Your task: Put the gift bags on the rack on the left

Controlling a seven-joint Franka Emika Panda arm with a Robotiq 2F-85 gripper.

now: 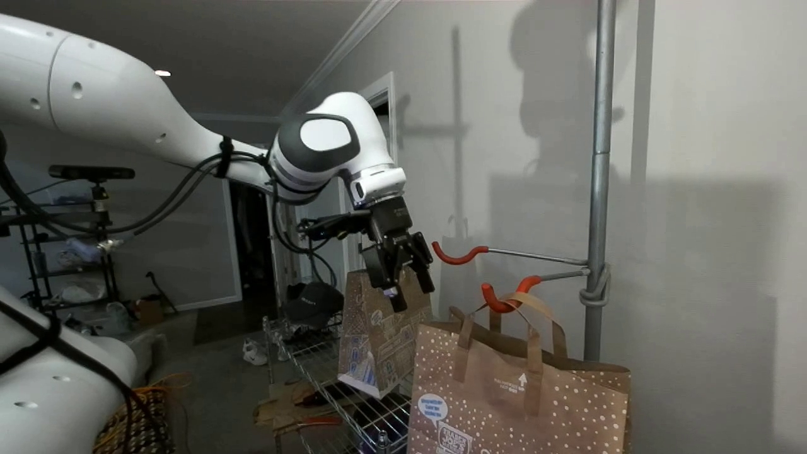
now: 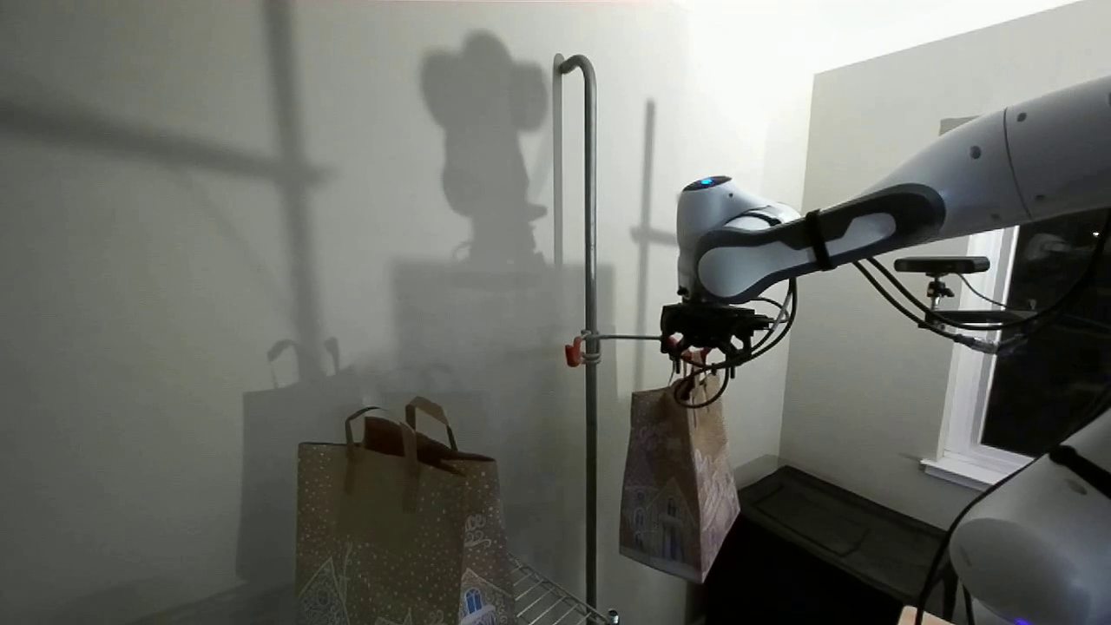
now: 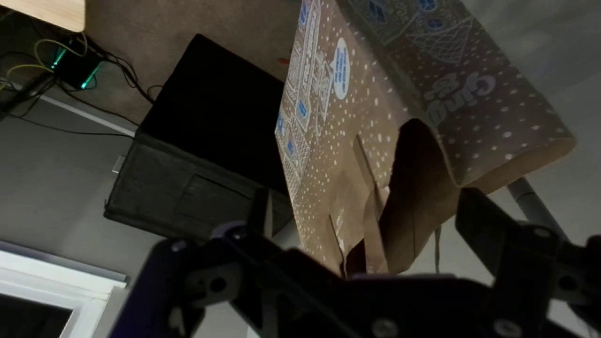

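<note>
Wire rack [image 2: 555, 597] near shadowed wall [image 2: 147, 347]

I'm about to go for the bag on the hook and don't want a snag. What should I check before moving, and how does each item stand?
1. Hand open: ok, its jaws stand apart and it holds nothing.
2. Hanging bag secure on the orange hook: ok, it hangs there by at least one handle.
3. Hand lined up on the handles: not ok, an exterior view shows a gap between them.
4. Other bag settled on the rack: ok, it stands upright.
5. Room on the rack for a second bag: cannot tell, the hanging bag hides part of it.
</note>
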